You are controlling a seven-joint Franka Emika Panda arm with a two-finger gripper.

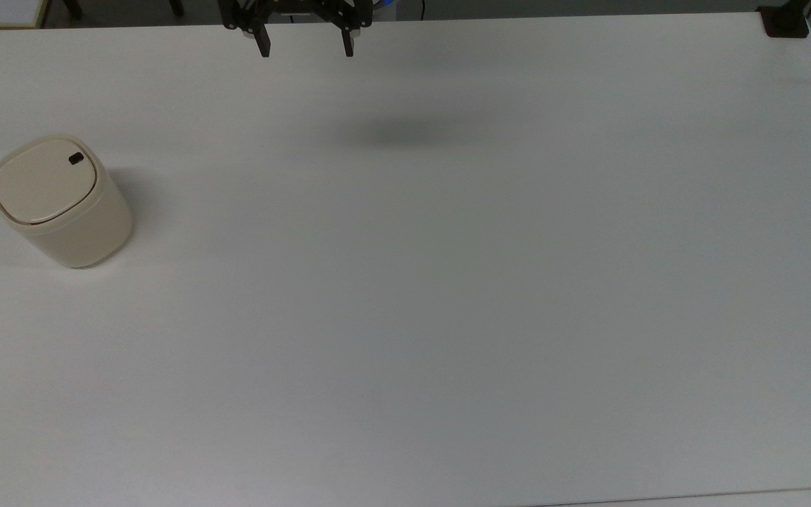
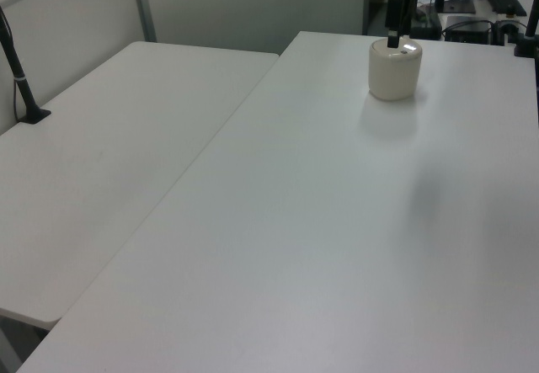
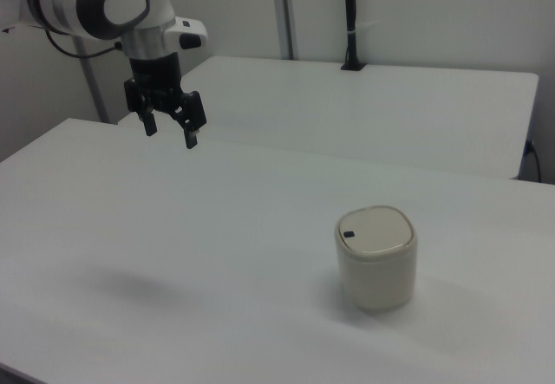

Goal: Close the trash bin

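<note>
The cream trash bin [image 1: 60, 204] stands upright at the top view's left on the white table [image 1: 448, 282], its flat lid [image 1: 43, 182] lying down flush with the rim and a small black button [image 1: 75, 159] near the edge. The same trash bin [image 2: 394, 68] is at the far end in the left view, and the trash bin [image 3: 375, 257] sits at the right view's right. My gripper [image 1: 305, 44] hangs high above the table's far edge, well to the right of the bin in the top view, open and holding nothing. That gripper [image 3: 170, 131] is also at the right view's upper left.
A second white table [image 2: 109, 146] adjoins on the left view's left, with a black pole clamp [image 2: 25, 95] on it. Another black clamp [image 1: 786, 21] sits at the top view's top right corner. A dark shadow [image 1: 398, 132] lies under the arm.
</note>
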